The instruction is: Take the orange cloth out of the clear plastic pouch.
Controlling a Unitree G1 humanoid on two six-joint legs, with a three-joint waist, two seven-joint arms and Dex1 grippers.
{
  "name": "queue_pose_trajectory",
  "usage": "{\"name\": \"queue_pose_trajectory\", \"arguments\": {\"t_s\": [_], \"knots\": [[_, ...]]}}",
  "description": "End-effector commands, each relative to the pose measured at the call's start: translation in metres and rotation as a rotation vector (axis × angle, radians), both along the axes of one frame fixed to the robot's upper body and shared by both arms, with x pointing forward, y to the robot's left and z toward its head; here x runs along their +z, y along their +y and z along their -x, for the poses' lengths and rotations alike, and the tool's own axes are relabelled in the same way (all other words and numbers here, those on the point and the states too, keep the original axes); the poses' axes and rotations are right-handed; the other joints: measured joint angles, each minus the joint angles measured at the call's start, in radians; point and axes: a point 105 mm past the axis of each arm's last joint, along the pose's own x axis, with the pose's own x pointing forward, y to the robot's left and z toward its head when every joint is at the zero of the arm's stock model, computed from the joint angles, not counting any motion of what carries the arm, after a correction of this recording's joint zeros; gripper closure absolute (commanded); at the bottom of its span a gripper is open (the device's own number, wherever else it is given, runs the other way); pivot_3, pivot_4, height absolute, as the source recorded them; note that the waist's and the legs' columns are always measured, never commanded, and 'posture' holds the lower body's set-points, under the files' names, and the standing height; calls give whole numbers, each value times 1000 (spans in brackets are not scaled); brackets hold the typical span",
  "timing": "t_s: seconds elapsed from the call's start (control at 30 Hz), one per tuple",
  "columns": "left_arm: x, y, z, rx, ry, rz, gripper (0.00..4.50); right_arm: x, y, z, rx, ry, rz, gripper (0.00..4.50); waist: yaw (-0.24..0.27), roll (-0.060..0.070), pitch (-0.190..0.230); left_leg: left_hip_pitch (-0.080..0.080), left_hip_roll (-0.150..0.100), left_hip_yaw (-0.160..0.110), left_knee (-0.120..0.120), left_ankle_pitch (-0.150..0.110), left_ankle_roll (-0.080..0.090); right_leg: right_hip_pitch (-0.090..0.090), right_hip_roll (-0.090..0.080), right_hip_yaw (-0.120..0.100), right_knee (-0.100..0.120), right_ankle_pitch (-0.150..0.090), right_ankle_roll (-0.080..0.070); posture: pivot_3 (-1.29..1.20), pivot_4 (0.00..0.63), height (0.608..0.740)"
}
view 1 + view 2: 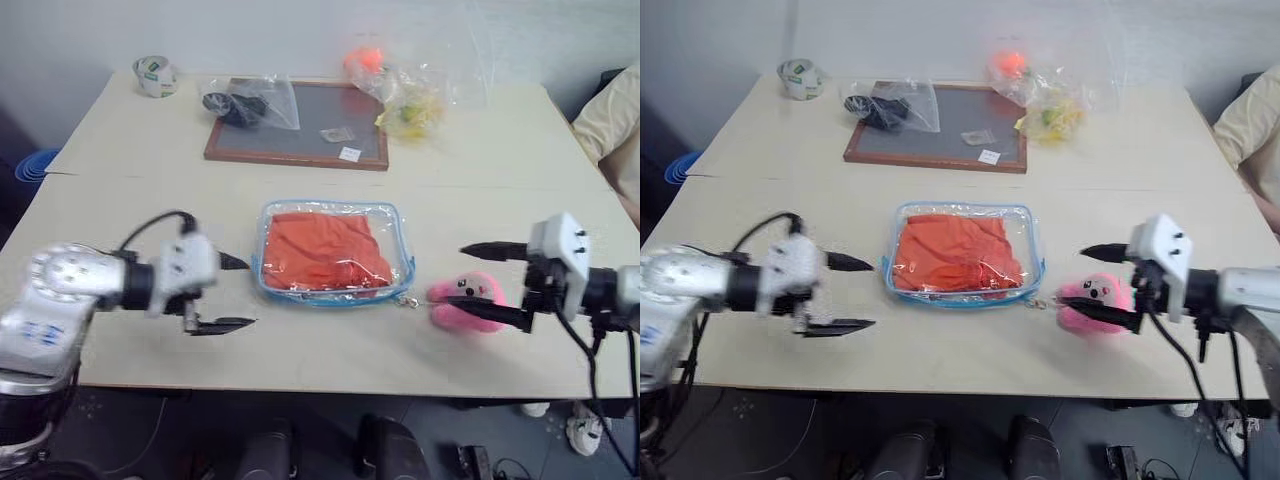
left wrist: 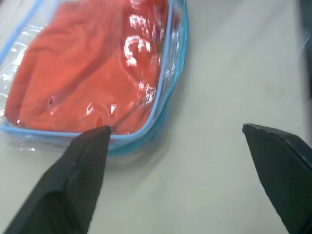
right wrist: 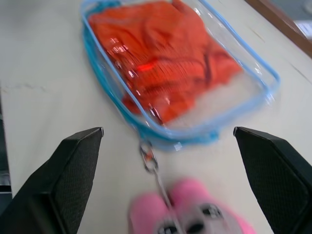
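The clear plastic pouch (image 1: pixel 405 262) with light-blue trim lies flat in the middle of the table, and the orange cloth (image 1: pixel 325 250) is folded inside it. A pink plush charm (image 1: pixel 478 289) hangs from a short chain at the pouch's right corner. My left gripper (image 1: pixel 235 293) hovers just left of the pouch, open and empty, clear of the trim. On the right, my right gripper (image 1: pixel 490 282) is open with its fingers above and below the charm, holding nothing. In the left wrist view the cloth (image 2: pixel 92 73) shows through the plastic.
At the back lies a brown-framed board (image 1: pixel 300 125) with a clear bag of dark items (image 1: pixel 250 100) on it. A clear bag of yellow things (image 1: pixel 410 110) sits at its right edge and an orange ball (image 1: pixel 365 58) behind it. A tape roll (image 1: pixel 155 75) is at the far left corner.
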Motion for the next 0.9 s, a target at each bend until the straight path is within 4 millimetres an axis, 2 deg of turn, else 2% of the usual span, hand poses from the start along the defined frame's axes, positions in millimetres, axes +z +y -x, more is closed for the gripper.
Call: {"name": "queue_pose_trajectory", "arguments": {"t_s": [0.03, 0.1, 0.2, 0.23, 0.3, 0.37, 0.6, 0.67, 0.77, 0.9], "knots": [[23, -7, 14, -63, -8, 62, 44, 0, -27, -5, -94, -7, 7, 0, -2, 1, 0, 1, 0, 0, 0, 0, 0, 1, 0, 0, 0, 0, 0, 0, 150, 740], [30, -12, 14, -63, -7, 101, 44, -15, -38, -6, -132, 43, 8, 0, -1, 1, 0, 3, 0, 0, 0, 0, 0, 2, 0, 0, 0, 0, 0, 0, 150, 740], [48, -26, 18, -116, 9, 210, 44, -33, -45, -1, -137, 116, 5, 0, -1, 1, 0, 3, 0, 0, -1, 0, -1, 1, 0, 1, 1, 0, 0, 0, 150, 740], [51, -31, 18, -131, 1, 226, 4, -39, -46, -2, -156, 153, -46, 184, -2, 1, 0, 3, 0, 0, -1, 0, -1, 2, 0, 1, 1, 0, 0, 0, 150, 740], [53, -35, 17, -135, -11, 227, 0, -44, -47, -6, -184, 189, -133, 638, -3, 1, 0, 3, -1, 1, -1, 0, -1, 2, 0, 1, 1, 0, 0, 0, 150, 740], [50, -37, 15, -129, -25, 206, 0, -46, -44, -9, -185, 206, -189, 1323, -8, 1, 0, 4, 0, 1, -1, 1, -2, 2, 1, 1, 1, 0, 0, 0, 150, 740], [45, -37, 10, -113, -59, 166, 0, -54, -37, -5, -155, 249, -201, 3764, -1, 1, 0, 4, 0, 3, -2, 1, -2, 0, 2, 3, 1, 0, 0, 0, 150, 740], [45, -36, 9, -108, -66, 166, 0, -51, -37, -2, -141, 251, -205, 4484, 0, 1, 0, 4, 0, 2, -1, 1, -2, 1, 1, 3, 1, 0, -1, 0, 150, 740], [44, -35, 7, -99, -81, 156, 0, -33, -32, 2, -84, 211, -225, 4484, -2, 1, 0, 4, 0, 2, -1, 1, -2, 1, 1, 3, 1, 0, 0, 0, 150, 740], [45, -34, 6, -91, -92, 152, 0, 7, -2, 11, 89, 139, -264, 4484, -5, 2, 0, 4, 0, 3, -2, 1, -2, 0, 2, 4, 2, 0, -1, 0, 150, 740]]}}
